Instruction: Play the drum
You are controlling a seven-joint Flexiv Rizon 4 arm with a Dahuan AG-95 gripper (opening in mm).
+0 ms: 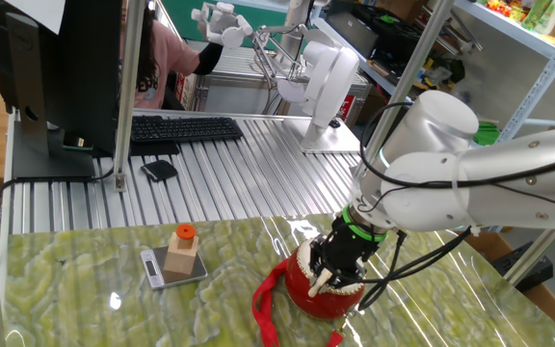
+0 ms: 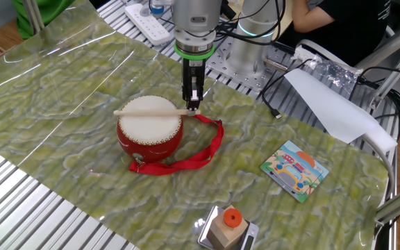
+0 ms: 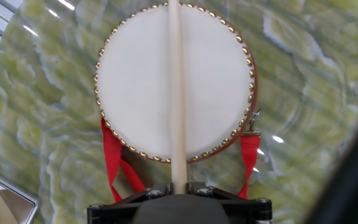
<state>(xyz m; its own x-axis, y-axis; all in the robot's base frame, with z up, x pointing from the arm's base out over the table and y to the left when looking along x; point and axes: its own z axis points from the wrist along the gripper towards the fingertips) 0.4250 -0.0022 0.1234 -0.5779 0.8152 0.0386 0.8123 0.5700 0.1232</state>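
Wooden block (image 2: 226, 231) with orange cap (image 2: 232, 217) sits on a small scale (image 2: 247, 235) at the near edge of the green marbled mat (image 2: 61, 104) in the other fixed view. Drum (image 2: 149, 128), red with cream skin, stands mid-mat, its red ribbon strap (image 2: 200, 154) trailing to the right. Gripper (image 2: 193, 104) hangs at the drum's far right rim, fingers pinching one end of a pale stick (image 2: 151, 110) that lies flat across the skin. Hand view: stick (image 3: 176, 93) crosses the drumhead centre. Colourful card (image 2: 295, 170) lies right of the drum, well apart.
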